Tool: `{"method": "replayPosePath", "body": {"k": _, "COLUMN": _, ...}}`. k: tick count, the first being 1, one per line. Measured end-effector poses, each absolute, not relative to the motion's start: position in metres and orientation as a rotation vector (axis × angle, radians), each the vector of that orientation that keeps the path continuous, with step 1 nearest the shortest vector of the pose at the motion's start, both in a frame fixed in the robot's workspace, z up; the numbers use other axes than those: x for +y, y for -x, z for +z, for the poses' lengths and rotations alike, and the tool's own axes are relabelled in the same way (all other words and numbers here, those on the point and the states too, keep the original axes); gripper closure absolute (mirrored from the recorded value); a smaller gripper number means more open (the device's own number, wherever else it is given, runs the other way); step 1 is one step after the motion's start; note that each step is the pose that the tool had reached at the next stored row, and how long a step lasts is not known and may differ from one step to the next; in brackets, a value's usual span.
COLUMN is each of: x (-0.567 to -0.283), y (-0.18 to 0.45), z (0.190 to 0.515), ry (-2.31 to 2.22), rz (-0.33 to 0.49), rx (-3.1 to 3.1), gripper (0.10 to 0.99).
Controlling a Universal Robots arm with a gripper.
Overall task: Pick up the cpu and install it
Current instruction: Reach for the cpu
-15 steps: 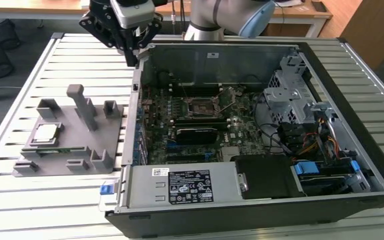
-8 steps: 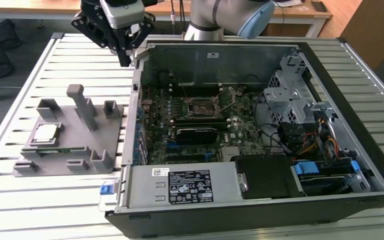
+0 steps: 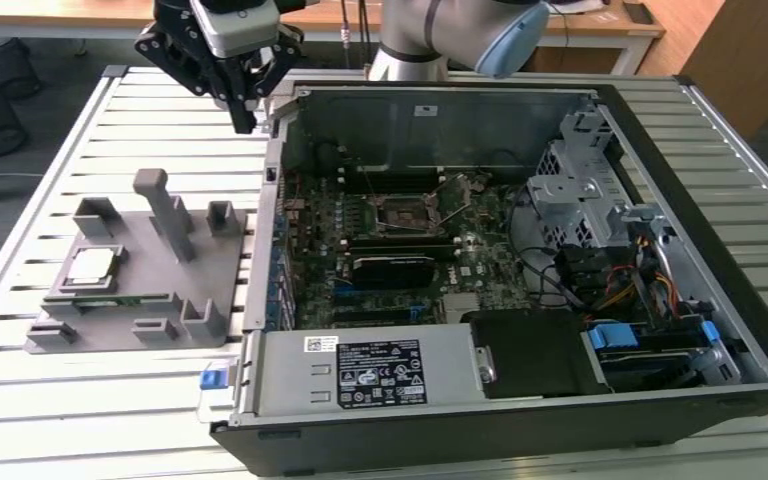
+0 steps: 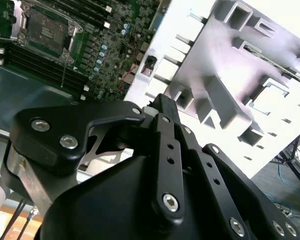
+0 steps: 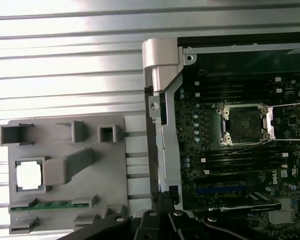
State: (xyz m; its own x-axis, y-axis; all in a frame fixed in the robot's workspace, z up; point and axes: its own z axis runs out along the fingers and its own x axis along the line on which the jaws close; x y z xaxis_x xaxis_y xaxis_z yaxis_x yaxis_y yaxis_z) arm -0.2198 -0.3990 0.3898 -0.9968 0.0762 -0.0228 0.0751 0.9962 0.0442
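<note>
Surface: a pale slatted metal table (image 3: 104, 400), with desks and a dark floor behind it in the exterior view.
Computer case: a black case (image 3: 518, 440) lies open on its side, taking up the exterior view's right half of the table.
Board: a green motherboard (image 3: 404, 260) lies flat inside the case. A square socket (image 5: 240, 125) sits near its middle, with its metal frame (image 5: 287, 120) swung open beside it.
Power box: a grey box (image 3: 357, 370) with a label fills the case's near corner.
Holder: a grey plastic holder (image 3: 157, 290) with upright posts stands on the table, just beside the case on the exterior view's left.
Cpu: the cpu (image 3: 92, 266) lies flat in a square pocket of the holder, silver top facing up. It shows bright in the first wrist view (image 5: 30, 175).
Green strip: a thin green circuit strip (image 5: 50, 204) lies in a slot of the holder, next to the cpu's pocket.
Arm: the grey arm (image 3: 424, 40) reaches in from behind the case.
Gripper: the black gripper (image 3: 241, 120) hangs above the table by the case's far corner, well apart from the cpu.
Jaws: together, tips meeting, with nothing between them.
</note>
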Motion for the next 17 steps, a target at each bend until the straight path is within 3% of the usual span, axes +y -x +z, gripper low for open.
{"method": "replayPosePath", "body": {"k": 17, "x": -0.399, "y": 0.288, "z": 0.385, "ry": -0.118, "rz": 0.067, "rx": 3.120, "gripper": 0.980}}
